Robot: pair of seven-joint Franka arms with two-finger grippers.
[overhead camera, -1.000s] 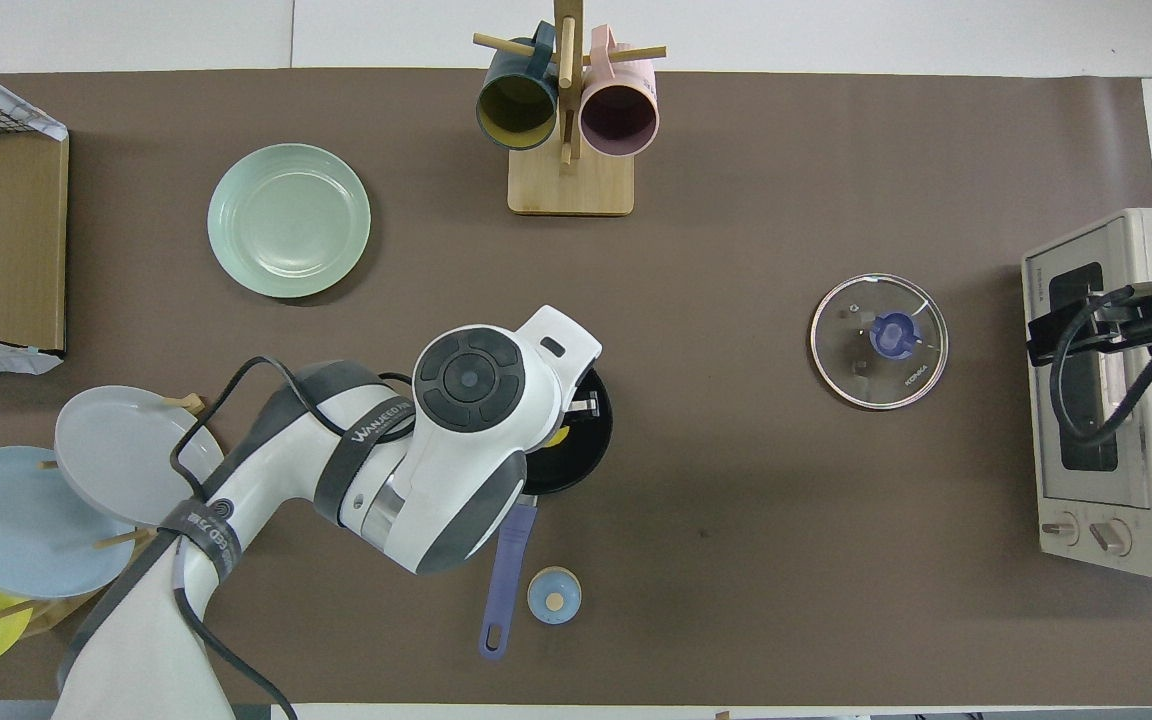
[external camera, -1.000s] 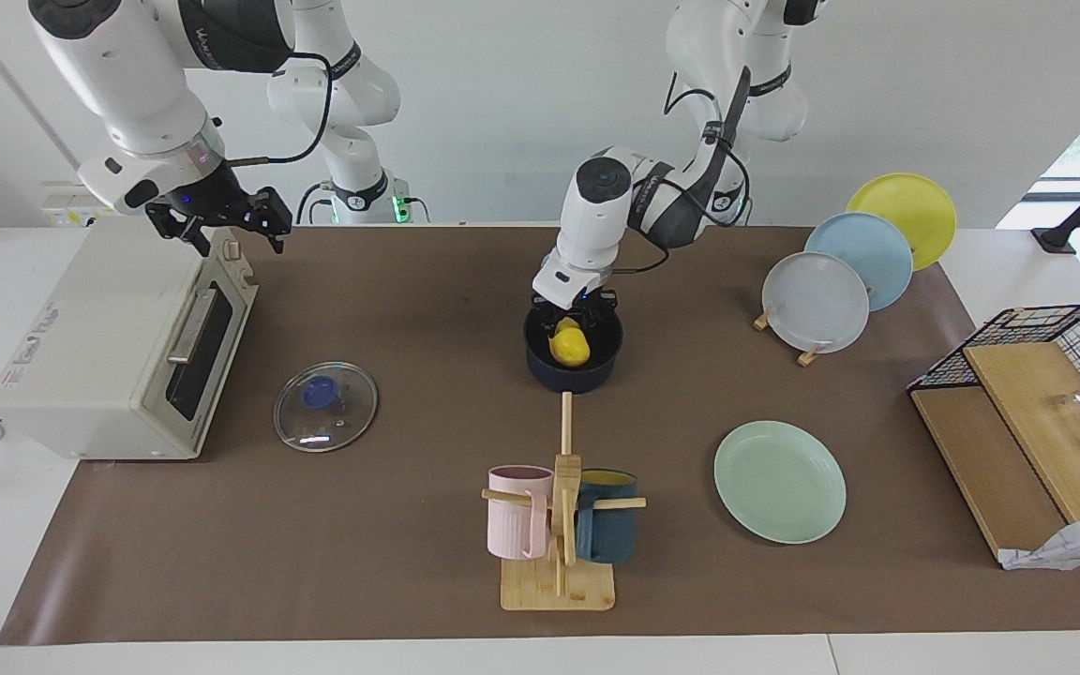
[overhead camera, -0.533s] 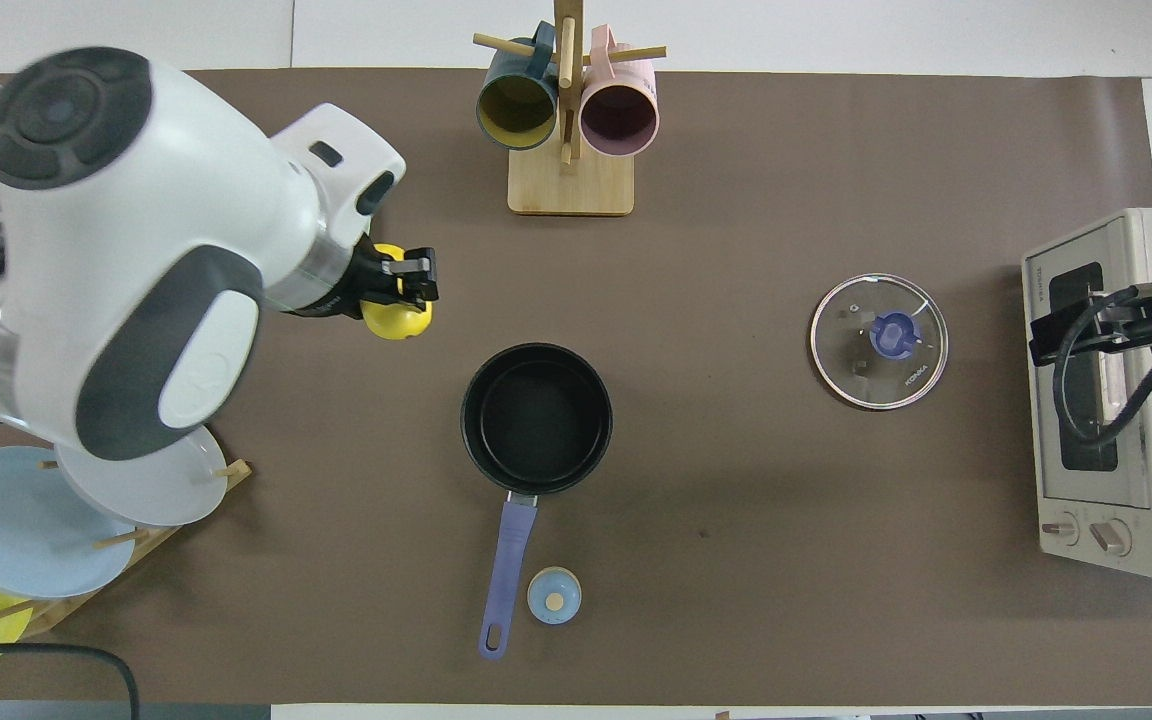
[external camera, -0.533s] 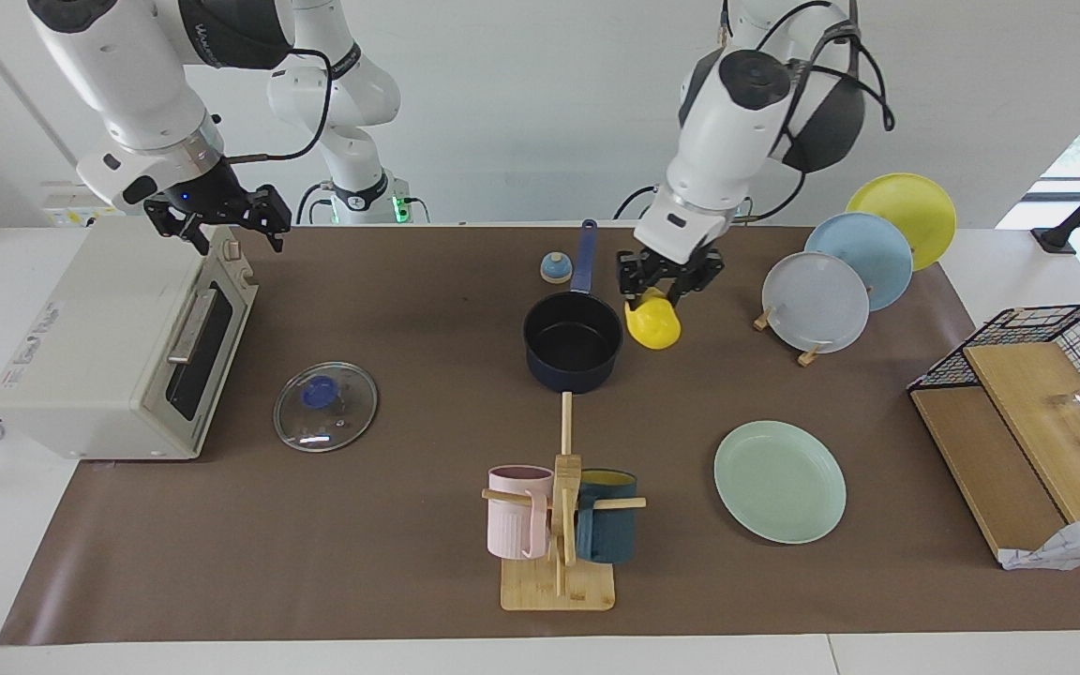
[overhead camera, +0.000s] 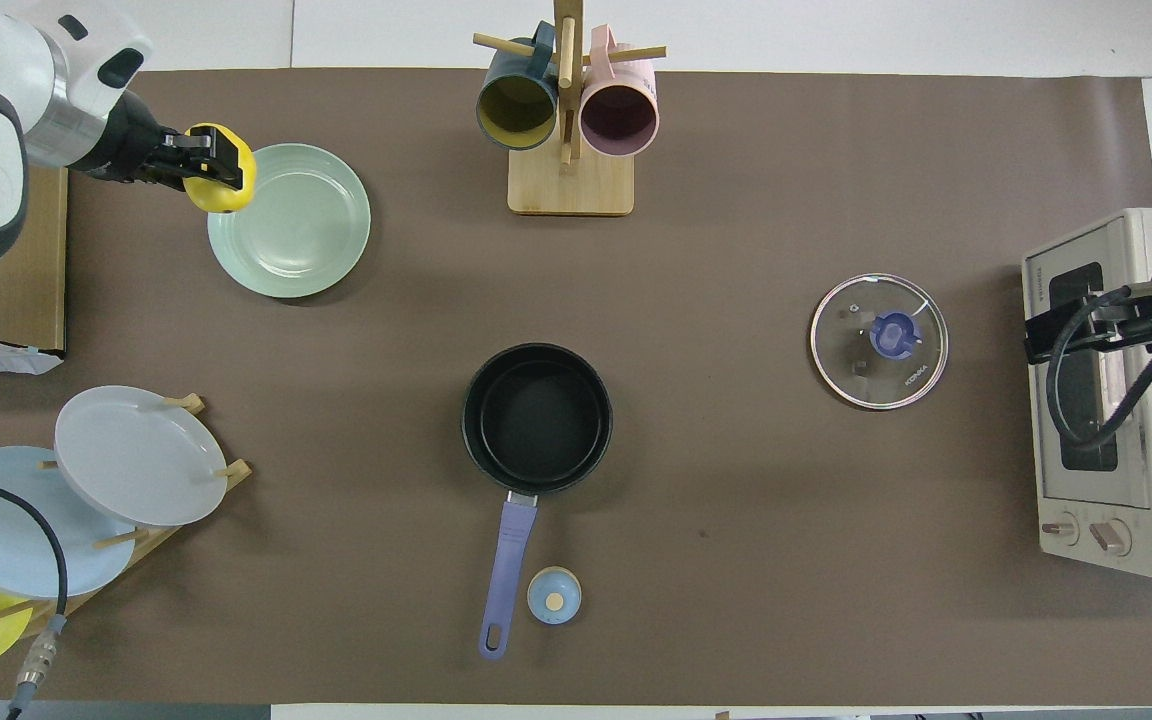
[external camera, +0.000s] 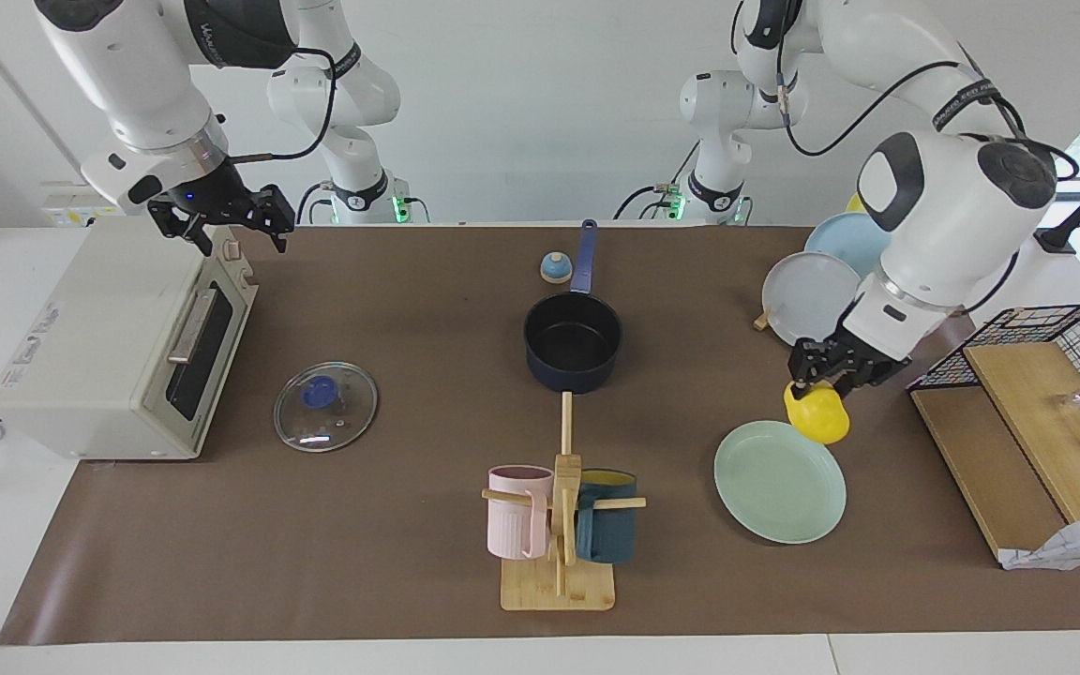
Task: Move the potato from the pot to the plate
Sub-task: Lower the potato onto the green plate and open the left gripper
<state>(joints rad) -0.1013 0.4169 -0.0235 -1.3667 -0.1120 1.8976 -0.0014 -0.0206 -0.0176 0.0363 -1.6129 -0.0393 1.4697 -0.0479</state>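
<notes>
The yellow potato [external camera: 817,412] [overhead camera: 221,180] hangs in my left gripper [external camera: 818,386] [overhead camera: 204,166], which is shut on it. It is in the air over the rim of the mint-green plate [external camera: 779,483] [overhead camera: 296,225], at the edge toward the left arm's end of the table. The navy pot [external camera: 573,342] [overhead camera: 536,418] stands empty mid-table, its blue handle [overhead camera: 506,575] pointing toward the robots. My right gripper [external camera: 221,220] [overhead camera: 1036,340] waits open above the toaster oven.
A toaster oven [external camera: 118,337] [overhead camera: 1106,400] and a glass lid [external camera: 325,406] [overhead camera: 879,341] sit at the right arm's end. A mug tree [external camera: 559,525] [overhead camera: 568,130] stands beside the plate. A plate rack [external camera: 821,300] [overhead camera: 86,480], a wire basket [external camera: 1046,337] and a small blue knob [external camera: 554,269] [overhead camera: 554,595] are also here.
My left gripper lifted the potato out of the pot, carried it toward the left arm's end and away from the robots, to the mint-green plate's rim. The right arm has stayed put.
</notes>
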